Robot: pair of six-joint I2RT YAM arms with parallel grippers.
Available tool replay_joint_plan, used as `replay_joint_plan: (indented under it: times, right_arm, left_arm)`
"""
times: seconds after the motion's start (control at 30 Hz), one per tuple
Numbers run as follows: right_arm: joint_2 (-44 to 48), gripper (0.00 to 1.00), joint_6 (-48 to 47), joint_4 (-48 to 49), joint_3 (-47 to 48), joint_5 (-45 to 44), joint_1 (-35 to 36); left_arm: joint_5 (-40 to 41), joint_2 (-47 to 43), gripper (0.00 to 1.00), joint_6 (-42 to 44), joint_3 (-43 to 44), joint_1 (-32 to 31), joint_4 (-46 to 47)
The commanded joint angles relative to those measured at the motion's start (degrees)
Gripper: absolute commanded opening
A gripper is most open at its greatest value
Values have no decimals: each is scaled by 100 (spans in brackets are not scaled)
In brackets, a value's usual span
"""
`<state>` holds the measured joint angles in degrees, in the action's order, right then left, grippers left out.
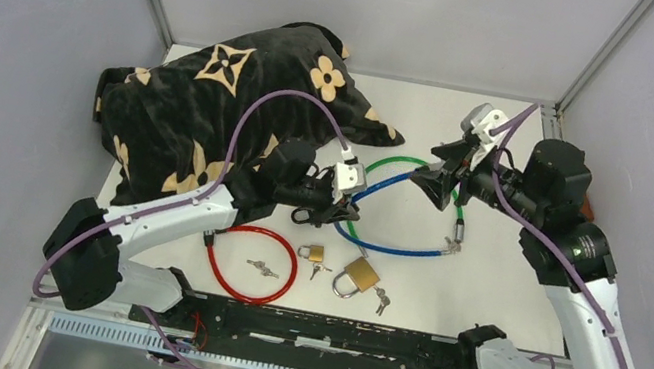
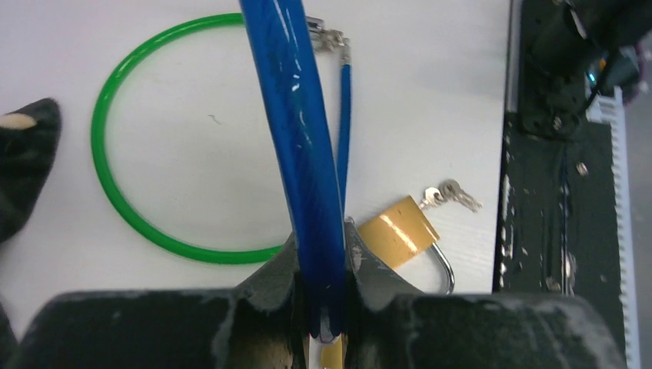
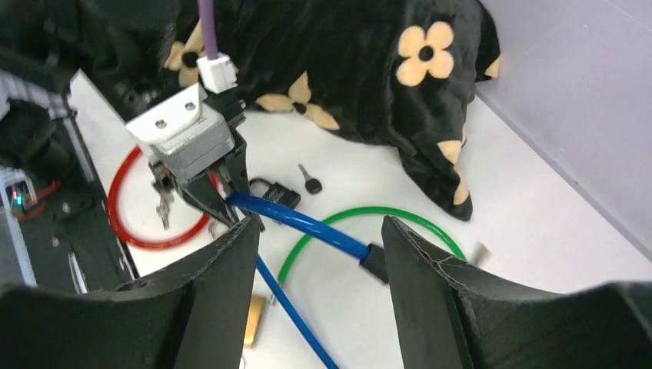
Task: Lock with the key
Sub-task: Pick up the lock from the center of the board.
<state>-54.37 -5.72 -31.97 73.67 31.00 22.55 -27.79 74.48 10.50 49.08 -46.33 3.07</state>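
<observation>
The left gripper (image 2: pixel 327 304) fills the foreground of its own wrist view, its fingers (image 2: pixel 367 269) closed tight on the blue plastic-coated cable lock (image 2: pixel 304 154), which it holds raised over the white worktop (image 2: pixel 192 138); the right gripper (image 3: pixel 319 288) faces it with fingers (image 3: pixel 430 292) spread wide, the cable's black end piece (image 3: pixel 374 261) lying between them, though whether it touches either finger cannot be told; the cable's other end, a small metal lock head with keys (image 1: pixel 454 237), rests on the worktop near the right gripper; the step in hand looks like readying the blue cable for closing, and the next move likely calls for the right fingers to take the black end piece and guide it to the lock head before any key is turned; around lie a green cable ring (image 1: pixel 408 163) overlapping the blue one, a red cable ring (image 1: pixel 223 288), brass padlocks (image 1: pixel 360 274) with keys, and a black flower-patterned fabric cushion (image 1: pixel 205 102); the overlapping green ring could snag the blue cable.
</observation>
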Motion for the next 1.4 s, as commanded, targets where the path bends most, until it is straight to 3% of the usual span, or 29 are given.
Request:
replay_joint_plan:
  times: [0.0, 0.17, 0.3, 0.77, 0.8, 0.9, 1.0, 1.03, 1.1, 1.17, 1.37]
  right_arm:
    - [-212, 64, -1275, -1506, 486, 156, 226]
    - [-612, 64, -1914, -1982, 822, 167, 730]
    - [-943, 64, -2170, -2337, 698, -415, 1339]
    - [-1119, 61, -2144, -1787, -251, -710, 1434]
    - [-1120, 57, -2137, -1704, -289, -714, 1436]
    - [-1066, 24, -2030, -1370, -411, -825, 1437]
    - [-901, 1, -1851, -998, -489, -923, 1437]
    - [-833, 0, -1762, -873, -512, -977, 1428]
    - [-690, 0, -1624, -645, -541, -1074, 1378]
    - [-515, 0, -1575, -407, -615, -896, 1228]
    - [-18, 0, -1555, 351, -1108, 997, 136]
  left_arm:
    - [-971, -240, 2, 1731, 747, 11, -2096]
    - [-978, -237, 2, 2153, 1024, 18, -2634]
    - [-953, -266, 2, 2238, 1062, 9, -2645]
    - [-971, -308, 2, 2261, 1007, 5, -2583]
    - [-973, -301, 2, 2259, 999, 8, -2583]
    - [-1007, -326, 2, 2237, 981, 8, -2583]
    - [-1013, -349, 2, 2165, 951, 10, -2551]
    - [-1002, -373, 5, 2081, 923, 12, -2480]
    - [-888, -465, 28, 1770, 805, 17, -2172]
    - [-713, -584, 43, 1407, 640, 18, -1759]
    - [-389, -1150, 51, 465, -260, 345, -737]
